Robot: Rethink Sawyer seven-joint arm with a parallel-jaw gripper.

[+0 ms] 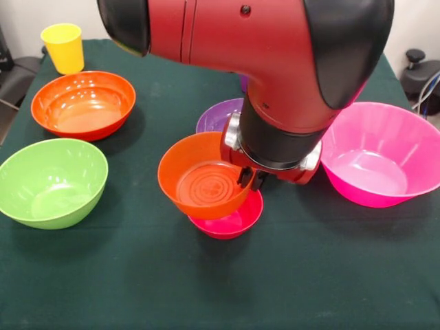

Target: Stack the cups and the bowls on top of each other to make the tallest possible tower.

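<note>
The small orange bowl (pixel 203 177) hangs tilted above the small red-magenta bowl (pixel 235 221) at the table's middle; they aren't stacked yet. My gripper (pixel 251 180) comes down from the red arm, and its dark fingers (pixel 245 177) pinch the orange bowl's right rim. The purple bowl (pixel 215 115) lies just behind, partly hidden by the arm. The yellow cup (pixel 63 47) stands upright at the far left corner. A sliver of the purple cup shows behind the arm; the orange cup and the small green bowl are out of view.
The large orange bowl (pixel 82 103) and the lime green bowl (pixel 51 182) stand at the left. The huge pink bowl (pixel 381 155) stands at the right, close to the arm's wrist. A dark green cloth (pixel 137 289) covers the table.
</note>
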